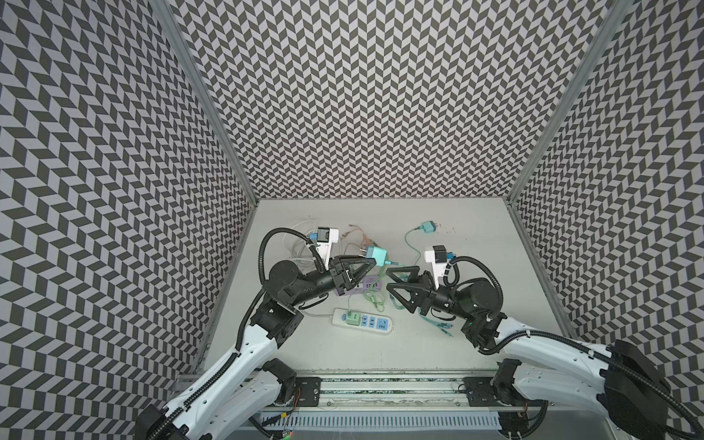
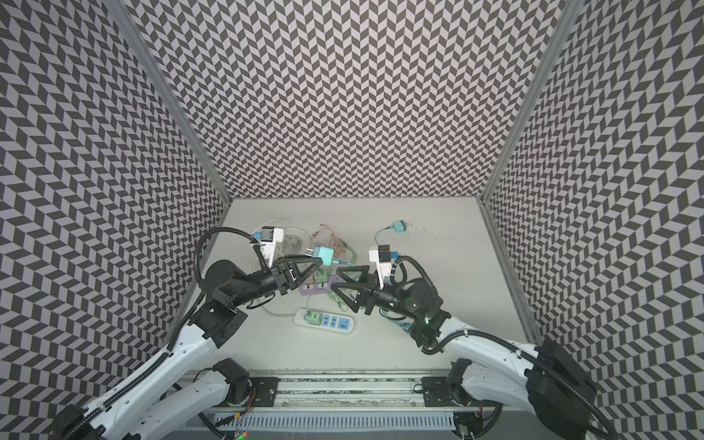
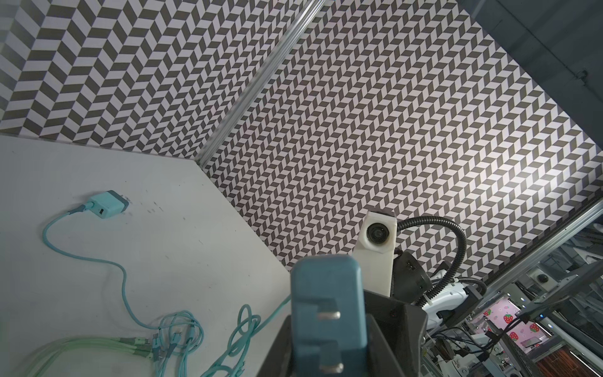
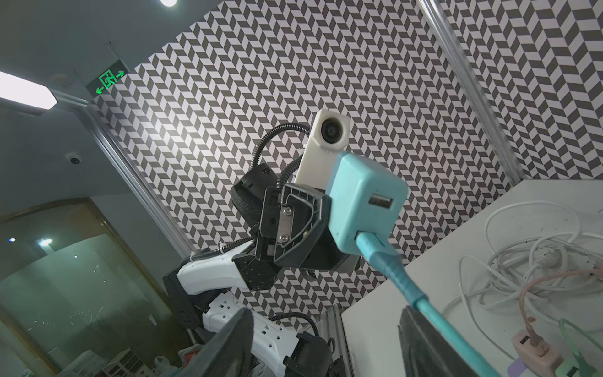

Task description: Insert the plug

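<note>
- Currently the left hand (image 1: pixel 370 263) is pressing its fingers together on the teal plug (image 1: pixel 378 255), holding it up off the surface (image 1: pixel 419 350).
- The plug's metal prongs are pointing toward the left of both top views, and in the left wrist view two flat prongs are facing the camera.
- A teal cable (image 4: pixel 391 271) is running out of the plug's other end, dropping past the right hand (image 1: pixel 388 278) toward the surface.
- The right hand is hovering just beside the plug with its fingers spread and nothing between them, facing the left hand.
- In the right wrist view the cable is passing close by one finger (image 4: pixel 412 342); whether the two are touching cannot be told.
- Under both hands a purple block (image 2: pixel 310 292) is lying among tangled green and teal cables.
- The power strip (image 1: pixel 362 322) is lying flat nearer the robot's base, well apart from the held plug.
- A green adapter (image 1: pixel 351 317) is sitting in the strip's left end, with blue socket faces showing beside it.
- Farther back on the right, a second teal charger (image 1: pixel 427 228) is lying on the surface, its own cable curling away.
- A white cable coil (image 4: pixel 545 258) is resting at the far left.
</note>
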Controlling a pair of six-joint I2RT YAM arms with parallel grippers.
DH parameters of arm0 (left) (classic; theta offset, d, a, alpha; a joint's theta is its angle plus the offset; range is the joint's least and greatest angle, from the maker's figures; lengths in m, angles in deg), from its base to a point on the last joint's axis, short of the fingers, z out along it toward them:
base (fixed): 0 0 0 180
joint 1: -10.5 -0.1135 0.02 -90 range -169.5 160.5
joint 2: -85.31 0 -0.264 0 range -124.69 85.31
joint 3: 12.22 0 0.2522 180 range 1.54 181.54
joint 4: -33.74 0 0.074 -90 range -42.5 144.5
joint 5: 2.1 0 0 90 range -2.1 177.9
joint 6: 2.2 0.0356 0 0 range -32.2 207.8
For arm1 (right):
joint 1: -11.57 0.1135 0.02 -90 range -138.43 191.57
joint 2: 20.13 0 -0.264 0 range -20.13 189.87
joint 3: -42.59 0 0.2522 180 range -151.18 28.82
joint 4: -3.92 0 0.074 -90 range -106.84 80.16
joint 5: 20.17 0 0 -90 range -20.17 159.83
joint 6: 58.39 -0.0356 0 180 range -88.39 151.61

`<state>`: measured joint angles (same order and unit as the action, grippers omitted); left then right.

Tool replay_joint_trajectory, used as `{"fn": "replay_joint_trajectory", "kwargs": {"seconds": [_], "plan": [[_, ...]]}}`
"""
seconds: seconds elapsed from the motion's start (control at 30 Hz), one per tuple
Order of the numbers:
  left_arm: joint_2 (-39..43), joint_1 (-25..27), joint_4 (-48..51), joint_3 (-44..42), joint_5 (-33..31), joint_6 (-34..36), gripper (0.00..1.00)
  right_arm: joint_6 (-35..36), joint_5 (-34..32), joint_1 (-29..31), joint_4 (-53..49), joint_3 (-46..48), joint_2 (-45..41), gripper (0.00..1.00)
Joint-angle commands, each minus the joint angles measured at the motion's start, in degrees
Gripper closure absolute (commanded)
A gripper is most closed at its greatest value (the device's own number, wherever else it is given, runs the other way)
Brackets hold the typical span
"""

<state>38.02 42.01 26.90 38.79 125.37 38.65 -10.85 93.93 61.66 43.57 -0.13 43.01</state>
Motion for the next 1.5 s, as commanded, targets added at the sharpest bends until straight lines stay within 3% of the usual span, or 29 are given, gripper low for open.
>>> {"fn": "replay_joint_trajectory", "kwargs": {"seconds": [0.0, 0.57, 1.23, 1.47], "plan": [[1.6, 0.7, -2.8, -0.6, 0.0, -0.3, 1.00, -2.5, -2.6, 0.2, 7.9, -1.6, 1.1, 0.29], [3.1, 3.3, -3.2, -2.9, -0.6, 0.8, 1.00, -3.5, -3.0, -0.1, 8.1, -7.1, 5.8, 0.34], [2.7, 5.5, -2.9, -3.3, -0.7, 2.8, 1.00, -4.0, -0.9, -0.7, 8.0, -8.5, 6.2, 0.64], [2.8, 5.5, -0.9, -2.8, -1.0, 4.1, 1.00, -3.3, -0.8, -1.0, 8.0, -7.7, 5.5, 0.79]]}}
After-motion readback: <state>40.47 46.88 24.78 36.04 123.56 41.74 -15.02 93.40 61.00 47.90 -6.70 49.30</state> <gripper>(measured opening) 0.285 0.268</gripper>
